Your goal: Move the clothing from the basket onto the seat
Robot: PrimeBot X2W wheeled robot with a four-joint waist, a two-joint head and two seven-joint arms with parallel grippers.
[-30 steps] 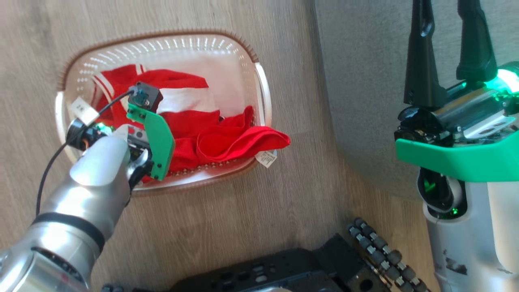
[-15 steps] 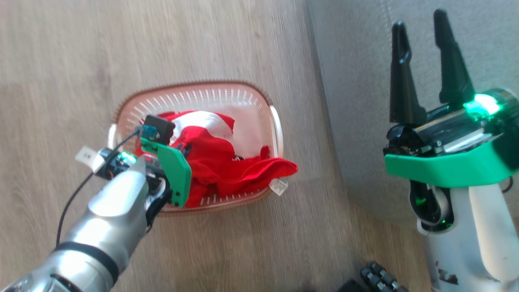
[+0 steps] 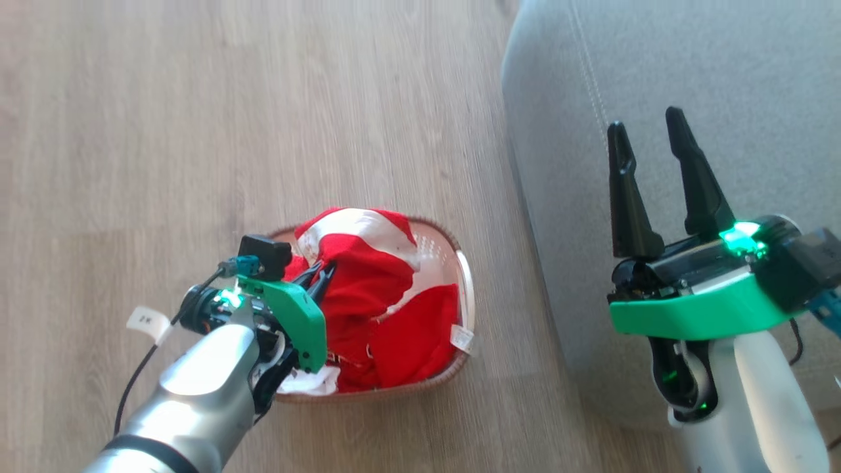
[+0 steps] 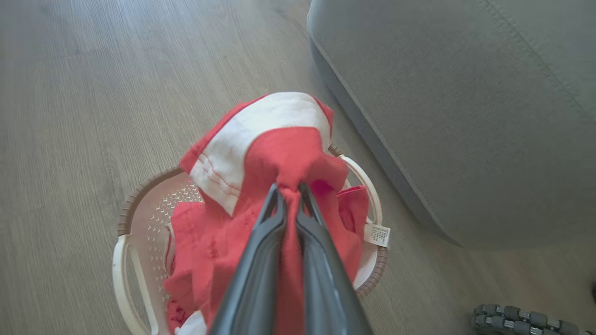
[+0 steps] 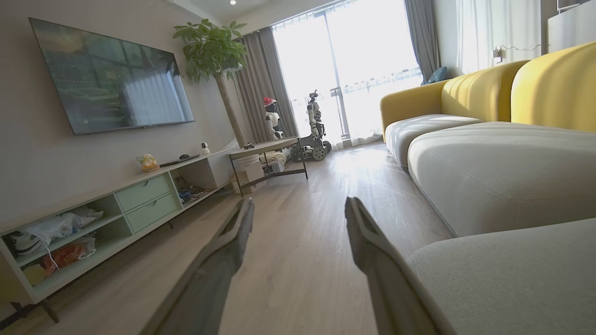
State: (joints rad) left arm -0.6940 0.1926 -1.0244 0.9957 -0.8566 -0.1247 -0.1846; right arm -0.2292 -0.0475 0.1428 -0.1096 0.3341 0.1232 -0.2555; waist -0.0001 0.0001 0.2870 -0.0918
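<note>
My left gripper is shut on the red clothing, pinching a fold that is drawn up above the basket. More red and white garment hangs down into the basket, with a white tag at its right rim. The grey seat lies to the right of the basket. Over the seat's near corner my right gripper stands open and holds nothing.
Wood floor surrounds the basket. In the right wrist view a low TV cabinet runs along the left wall, a small table and a potted tree stand further on, and yellow-backed sofa sections line the right.
The head camera has risen, so the basket looks smaller and lower. My left gripper has lifted a bunch of red clothing up out of the basket.
</note>
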